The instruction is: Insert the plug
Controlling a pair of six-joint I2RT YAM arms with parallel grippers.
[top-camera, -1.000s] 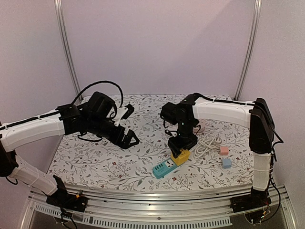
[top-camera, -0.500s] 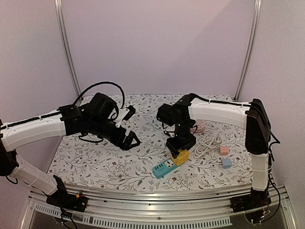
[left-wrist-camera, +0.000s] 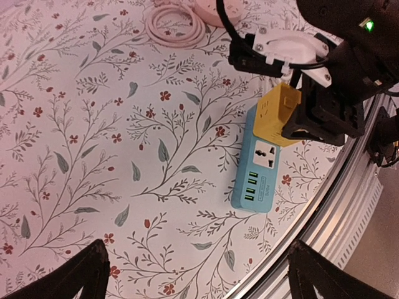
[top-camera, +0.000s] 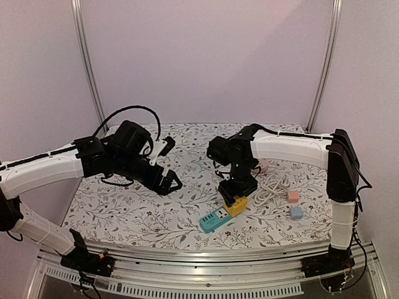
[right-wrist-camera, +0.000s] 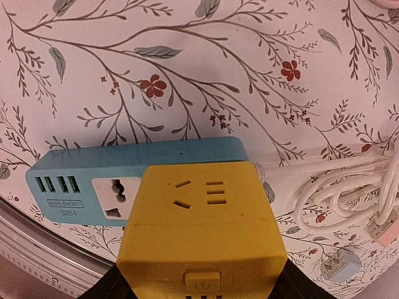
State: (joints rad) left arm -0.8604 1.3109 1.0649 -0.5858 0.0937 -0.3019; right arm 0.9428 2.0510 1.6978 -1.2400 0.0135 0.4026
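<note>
A yellow cube plug (top-camera: 235, 205) is gripped by my right gripper (top-camera: 237, 190) and sits over the right end of a blue power strip (top-camera: 213, 220) near the table's front edge. In the right wrist view the plug (right-wrist-camera: 199, 224) covers the strip's right part, and one free socket and several USB ports show on the strip (right-wrist-camera: 75, 184). Its prongs are hidden, so I cannot tell how deep they sit. The right gripper (right-wrist-camera: 199, 283) is shut on the plug. My left gripper (top-camera: 169, 181) is open and empty, hovering left of the strip (left-wrist-camera: 257, 171) and plug (left-wrist-camera: 282, 115).
A coiled white cable (top-camera: 269, 188) and a pink round object (top-camera: 262, 166) lie right of the strip. A small pink cube (top-camera: 293, 195) and a small blue cube (top-camera: 296, 212) sit at the right. The metal front rail (top-camera: 206, 252) runs just below the strip.
My right arm shifted slightly left and then back. The yellow plug stayed over the strip's right end. The left arm barely moved.
</note>
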